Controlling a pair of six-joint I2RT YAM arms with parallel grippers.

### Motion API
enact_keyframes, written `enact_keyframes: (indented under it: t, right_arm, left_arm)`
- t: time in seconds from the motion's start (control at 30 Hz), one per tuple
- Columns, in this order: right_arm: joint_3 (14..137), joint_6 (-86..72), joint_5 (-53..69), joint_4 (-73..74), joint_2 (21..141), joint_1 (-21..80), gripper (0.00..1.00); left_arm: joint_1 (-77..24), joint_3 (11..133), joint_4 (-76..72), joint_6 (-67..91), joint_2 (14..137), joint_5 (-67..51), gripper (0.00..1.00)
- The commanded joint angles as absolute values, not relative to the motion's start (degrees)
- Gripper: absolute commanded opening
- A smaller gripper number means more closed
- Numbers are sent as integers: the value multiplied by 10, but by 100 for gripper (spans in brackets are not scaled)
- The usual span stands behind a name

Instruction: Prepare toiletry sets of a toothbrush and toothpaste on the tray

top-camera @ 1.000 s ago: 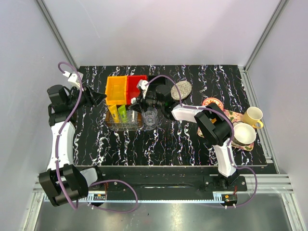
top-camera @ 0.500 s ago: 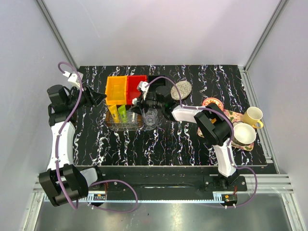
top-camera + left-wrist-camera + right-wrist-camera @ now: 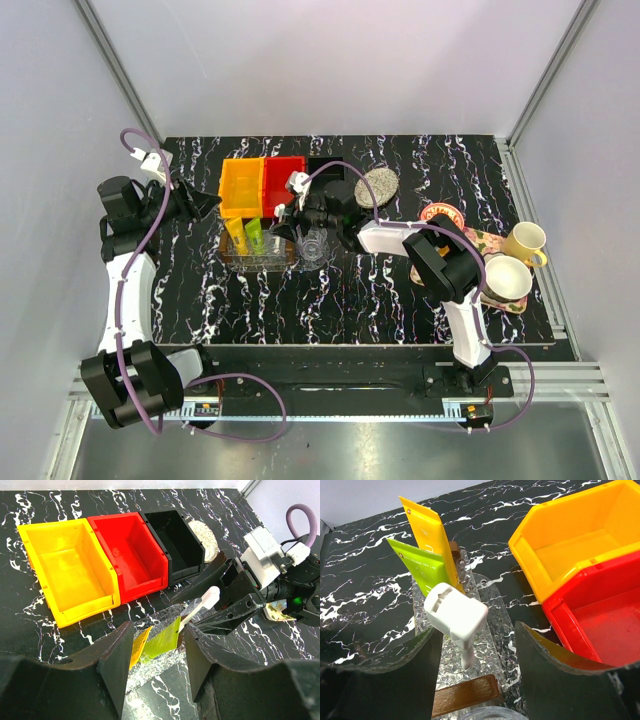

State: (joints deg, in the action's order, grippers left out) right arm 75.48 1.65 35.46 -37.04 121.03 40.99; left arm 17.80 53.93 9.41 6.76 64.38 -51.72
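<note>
While my right claw (image 3: 474,636) stands spread around the toothbrush (image 3: 456,611), the brush leans in the clear tray (image 3: 492,605) beside the toothpaste tubes (image 3: 422,562); my left claw (image 3: 158,632) hangs spread, pinching nothing

Left arm (image 3: 128,275) rises from its base at the near-left corner of the worktop (image 3: 330,300) and runs along the left edge, with the wrist turned inward. Left gripper (image 3: 208,205) points right, jaws apart and empty, clear of the surface. Right arm (image 3: 445,258) folds up from the near-right base, forearm reaching left across mid-worktop. Right gripper (image 3: 286,224) points left, nearly level, fingers (image 3: 395,680) spread wide.
</note>
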Motion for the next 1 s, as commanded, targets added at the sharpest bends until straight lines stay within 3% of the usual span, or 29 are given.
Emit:
enact_keyframes:
  t: [0.0,0.97]
  right_arm:
    - [751,28,347,-388,1175,416,65]
    - [710,51,335,-394,1139,416,73]
  left_arm:
    - [182,546,76,69,643,-532,49]
    - [184,551,84,66,639,-536,49]
